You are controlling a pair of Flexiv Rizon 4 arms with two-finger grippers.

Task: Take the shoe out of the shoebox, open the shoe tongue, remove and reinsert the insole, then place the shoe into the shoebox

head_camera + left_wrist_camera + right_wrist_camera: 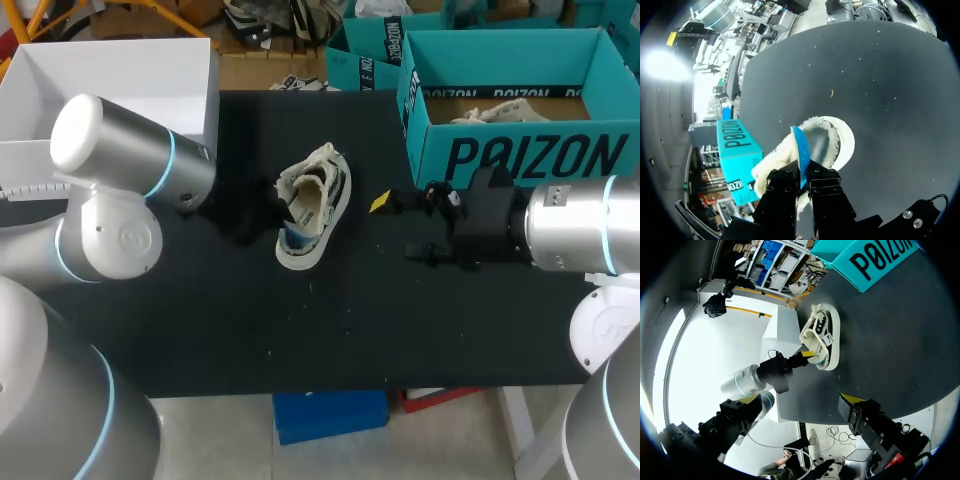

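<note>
A cream and black shoe lies on the black table near its middle, opening turned toward my left arm. Its blue insole stands on edge in the opening, partly pulled up. My left gripper is at the shoe's heel end, shut on the insole's edge; the head view shows this gripper against the shoe. To the right of the shoe, clear of it, my right gripper hangs open with nothing between its fingers. The right wrist view shows the shoe well ahead of it. The teal shoebox stands at the back right.
A second shoe lies inside the teal shoebox. Another teal box sits behind it, and a white box stands at the back left. Bare black table runs along the front.
</note>
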